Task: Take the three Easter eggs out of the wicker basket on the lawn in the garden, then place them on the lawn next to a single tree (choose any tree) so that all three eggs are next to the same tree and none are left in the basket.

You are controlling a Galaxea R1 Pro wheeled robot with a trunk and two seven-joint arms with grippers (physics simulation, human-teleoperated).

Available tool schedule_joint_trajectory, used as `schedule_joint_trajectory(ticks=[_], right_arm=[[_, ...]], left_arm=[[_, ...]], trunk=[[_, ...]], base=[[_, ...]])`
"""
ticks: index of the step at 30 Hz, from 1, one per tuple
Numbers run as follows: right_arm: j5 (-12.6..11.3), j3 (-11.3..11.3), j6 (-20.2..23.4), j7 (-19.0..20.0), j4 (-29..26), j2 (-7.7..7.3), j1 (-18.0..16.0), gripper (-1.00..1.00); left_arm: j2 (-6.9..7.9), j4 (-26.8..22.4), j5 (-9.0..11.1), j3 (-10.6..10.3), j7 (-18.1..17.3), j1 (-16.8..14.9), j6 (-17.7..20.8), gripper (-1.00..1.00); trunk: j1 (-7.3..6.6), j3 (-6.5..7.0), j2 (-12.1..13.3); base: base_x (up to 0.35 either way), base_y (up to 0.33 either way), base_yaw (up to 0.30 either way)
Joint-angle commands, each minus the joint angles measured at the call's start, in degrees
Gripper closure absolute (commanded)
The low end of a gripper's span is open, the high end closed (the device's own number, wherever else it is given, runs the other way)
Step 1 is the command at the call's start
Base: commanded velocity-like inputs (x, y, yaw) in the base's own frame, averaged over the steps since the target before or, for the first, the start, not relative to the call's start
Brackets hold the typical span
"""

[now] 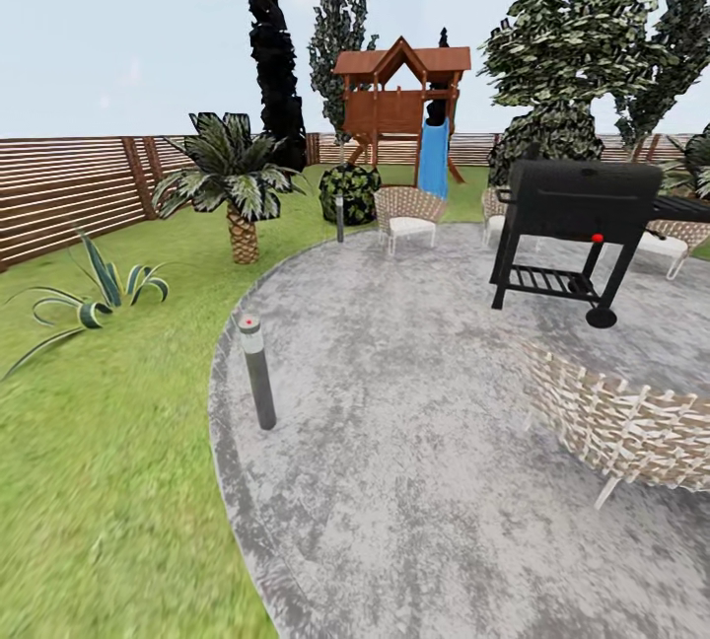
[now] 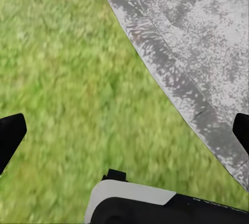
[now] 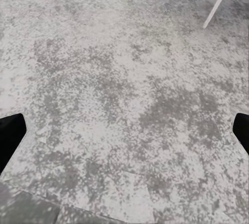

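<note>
The Easter eggs and the wicker basket are out of view. The lawn [image 1: 108, 442] spreads over the left of the head view, bounded by the brown slat fence [image 1: 59, 195] of the garden. A broad-crowned leafy tree [image 1: 567, 37] rises at the back right, its trunk hidden behind a bush. My left gripper [image 2: 124, 136] is open over the grass [image 2: 78, 79] beside the patio's edge, with nothing between its fingers. My right gripper [image 3: 124, 136] is open and empty over the grey paving [image 3: 124, 79].
The round grey patio [image 1: 414, 442] holds a black grill [image 1: 577, 225] and wicker chairs [image 1: 631, 422] [image 1: 409, 210]. A short bollard light [image 1: 258, 373] stands at the patio's rim. A palm [image 1: 237, 185], an agave [image 1: 99, 294], a dark conifer [image 1: 274, 57] and a play tower [image 1: 399, 106] stand beyond.
</note>
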Motion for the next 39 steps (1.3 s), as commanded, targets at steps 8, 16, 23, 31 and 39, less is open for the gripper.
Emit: schedule_joint_trajectory(ticks=[8, 16, 23, 31, 39], right_arm=[[-0.09, -0.24, -0.29, 0.29, 0.14, 0.01, -0.08, -1.00], [-0.09, -0.22, -0.29, 0.19, 0.14, 0.01, -0.08, -1.00], [-0.09, -0.21, -0.29, 0.19, 0.15, 0.01, -0.08, -1.00], [-0.09, -0.21, -0.29, 0.19, 0.14, 0.01, -0.08, -1.00], [-0.09, -0.20, -0.29, 0.19, 0.15, 0.01, -0.08, -1.00]], left_arm=[[0.42, 0.04, -0.04, 0.07, -0.11, -0.04, -0.38, -1.00], [0.38, 0.04, -0.12, 0.07, -0.14, -0.04, -0.46, -1.00], [0.37, 0.04, -0.13, 0.02, -0.14, -0.03, -0.41, -1.00], [0.37, 0.04, -0.13, -0.02, -0.14, -0.06, -0.38, -1.00], [0.37, 0.04, -0.06, 0.04, -0.08, -0.05, -0.36, -1.00]], trunk=[[0.06, -0.12, -0.12], [0.06, -0.12, -0.12], [0.06, -0.12, -0.12], [0.06, -0.12, -0.12], [0.06, -0.12, -0.12]], base=[[0.317, 0.136, 0.000], [0.329, 0.028, 0.000], [0.332, 0.001, 0.000], [0.332, 0.000, 0.000], [0.332, 0.000, 0.000]])
